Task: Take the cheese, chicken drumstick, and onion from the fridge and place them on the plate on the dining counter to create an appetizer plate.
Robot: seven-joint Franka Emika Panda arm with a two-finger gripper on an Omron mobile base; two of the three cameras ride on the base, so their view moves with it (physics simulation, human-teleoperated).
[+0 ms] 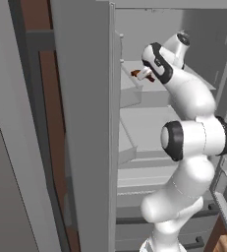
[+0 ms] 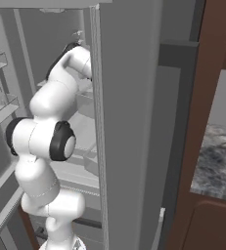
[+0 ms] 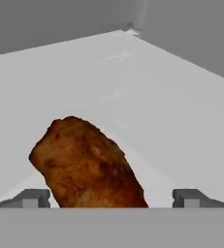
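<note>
A white robot arm (image 1: 188, 133) reaches up and forward into an open grey fridge (image 1: 85, 123), between its two open doors. In the left base view, a small brown chicken drumstick (image 1: 136, 74) lies on a pale upper shelf (image 1: 134, 66) inside the fridge, just beside the arm's wrist.

In the hand view, the drumstick (image 3: 87, 167) looms large and close. It rests on the white shelf (image 3: 147, 97), its thick, browned end tilted up and to the left. The end effector (image 3: 111, 197) is open wide. One dark fingertip (image 3: 33, 197) sits just left of the drumstick's lower part. The other fingertip (image 3: 188, 197) stands apart from it on the right. The drumstick lies between them, nearer the left one; whether that fingertip touches it is unclear.

In the right base view, a grey marbled worktop (image 2: 217, 161) shows past a dark brown cabinet (image 2: 202, 146) to the right of the fridge.
</note>
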